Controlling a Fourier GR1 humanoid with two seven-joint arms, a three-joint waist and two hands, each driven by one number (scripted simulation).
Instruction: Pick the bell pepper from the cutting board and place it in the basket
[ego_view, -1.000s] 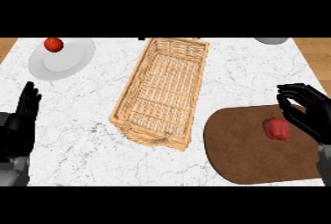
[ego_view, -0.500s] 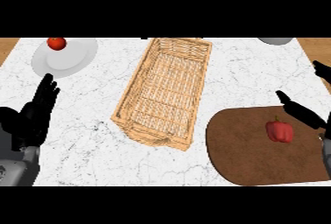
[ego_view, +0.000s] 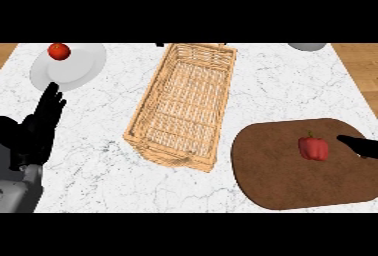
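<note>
The bell pepper sits upright near the middle of the cutting board, stem pointing up the view, with the basket lying to its left across a strip of bare counter. The right hand is by far the nearer, just right of the pepper and not touching it. It is cut off at the view's edge, so only a dark fingertip or two shows and I cannot tell its finger state; the left hand rests at the left edge, fingers straight and raised.
</note>
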